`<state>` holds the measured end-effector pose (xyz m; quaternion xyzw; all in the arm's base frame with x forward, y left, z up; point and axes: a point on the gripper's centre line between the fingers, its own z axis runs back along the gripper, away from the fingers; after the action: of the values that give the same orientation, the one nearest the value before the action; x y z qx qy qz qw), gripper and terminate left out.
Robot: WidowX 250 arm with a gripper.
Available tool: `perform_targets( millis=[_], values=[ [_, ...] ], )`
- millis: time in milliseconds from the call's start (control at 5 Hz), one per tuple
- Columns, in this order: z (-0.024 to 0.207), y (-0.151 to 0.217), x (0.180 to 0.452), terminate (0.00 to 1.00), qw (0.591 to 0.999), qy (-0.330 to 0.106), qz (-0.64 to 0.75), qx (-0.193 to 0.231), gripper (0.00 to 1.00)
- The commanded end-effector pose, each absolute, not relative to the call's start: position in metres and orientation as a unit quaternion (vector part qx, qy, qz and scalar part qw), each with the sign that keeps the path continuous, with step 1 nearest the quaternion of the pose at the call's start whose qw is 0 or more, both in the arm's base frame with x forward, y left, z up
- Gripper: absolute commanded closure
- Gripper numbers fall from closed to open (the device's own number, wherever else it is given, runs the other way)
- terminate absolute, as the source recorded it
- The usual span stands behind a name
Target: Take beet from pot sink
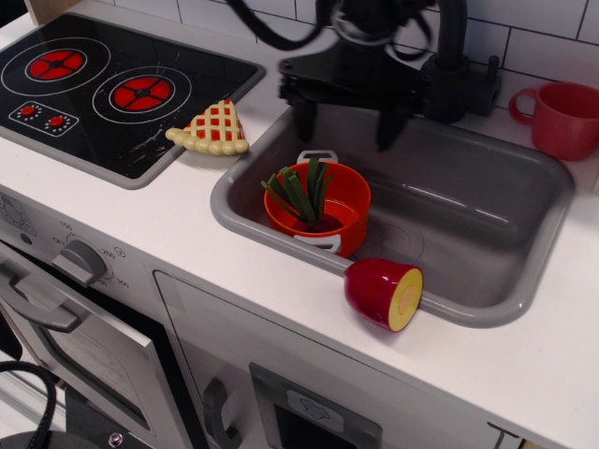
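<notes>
One beet (309, 201) sits in the pot (339, 208) in the sink (487, 234), below the wide-open, empty gripper (346, 122).

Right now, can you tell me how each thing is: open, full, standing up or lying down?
gripper: open, empty, above the pot.
beet: in the pot, leaves pointing up.
pot: upright in the sink, holding the beet.
sink: dry, only the pot inside.
red halved fruit: lying on the sink's front rim, yellow face showing.
mug: upright on the counter.
pie slice: lying flat by the stove.
stove: rings red.
</notes>
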<state>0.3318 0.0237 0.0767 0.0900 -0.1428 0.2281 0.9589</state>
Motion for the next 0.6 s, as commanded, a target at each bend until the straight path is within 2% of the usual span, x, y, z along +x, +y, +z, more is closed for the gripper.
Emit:
perform_targets(
  millis=[0, 400],
  values=[
    [0.072, 0.050, 0.317, 0.00, 0.970, -0.108, 0.187, 0.109, 0.00],
    [0.050, 0.045, 0.307, 0.00, 0.977, -0.068, 0.175, 0.098, 0.00]
  ],
)
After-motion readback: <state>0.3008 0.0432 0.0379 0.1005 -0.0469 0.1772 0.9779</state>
